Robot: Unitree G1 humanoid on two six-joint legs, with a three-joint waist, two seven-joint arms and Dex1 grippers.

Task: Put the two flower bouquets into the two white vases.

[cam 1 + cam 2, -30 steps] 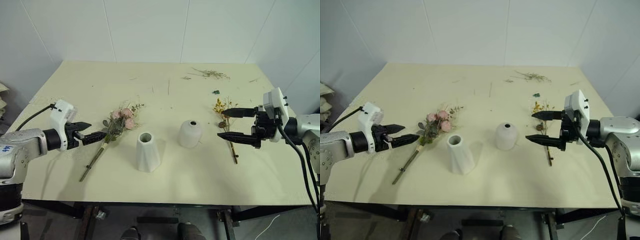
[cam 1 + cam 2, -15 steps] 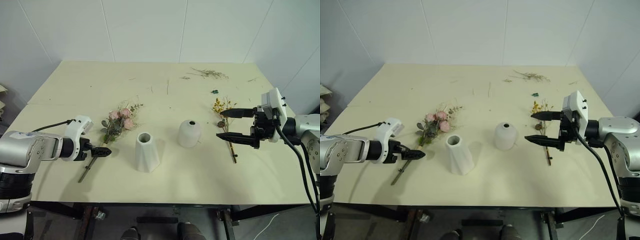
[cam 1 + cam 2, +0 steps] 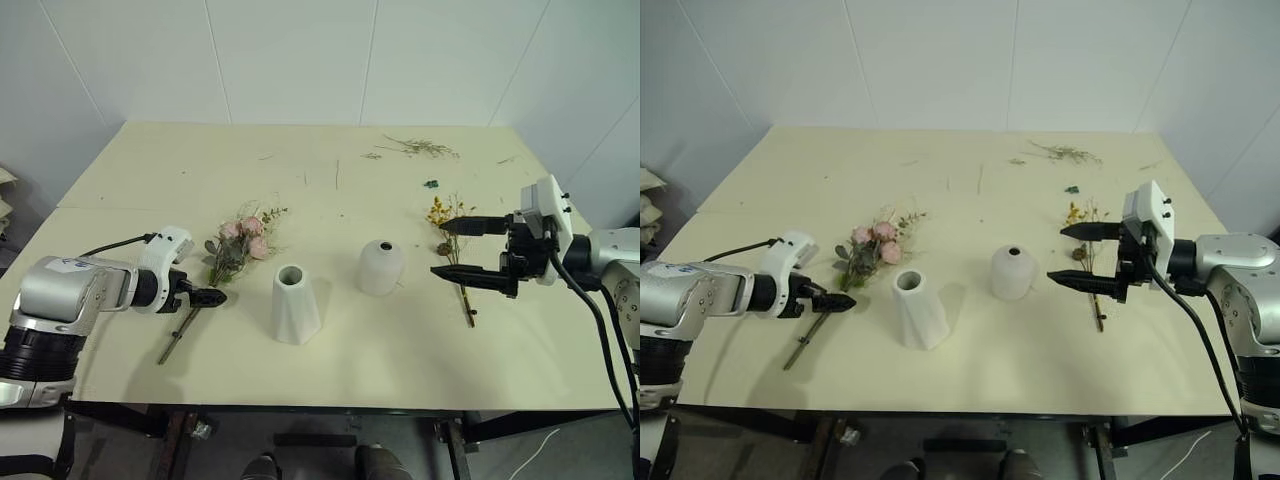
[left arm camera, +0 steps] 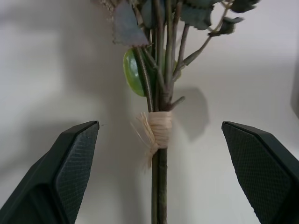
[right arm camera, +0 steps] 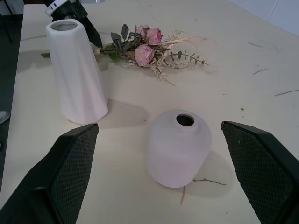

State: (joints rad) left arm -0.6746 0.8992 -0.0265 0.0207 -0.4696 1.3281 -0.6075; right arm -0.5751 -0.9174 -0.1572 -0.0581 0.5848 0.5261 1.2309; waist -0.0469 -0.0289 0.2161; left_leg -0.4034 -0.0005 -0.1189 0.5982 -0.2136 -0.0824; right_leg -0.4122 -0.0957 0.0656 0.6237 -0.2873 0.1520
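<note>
Big bouquet: lies flat on the table, left of the tall vase.
Feel: looks light, with soft petals that could crush.
Best hold: the stiff stems by the straw tie.
Left gripper: wide open around the stems, holding nothing.
Right gripper: wide open, empty, above the small yellow sprig.

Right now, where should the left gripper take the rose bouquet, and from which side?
Probably the bare stems at the raffia tie. The rose bouquet lies flat, heads away, and the left gripper is open straddling it, so come down from above across the stems.
</note>
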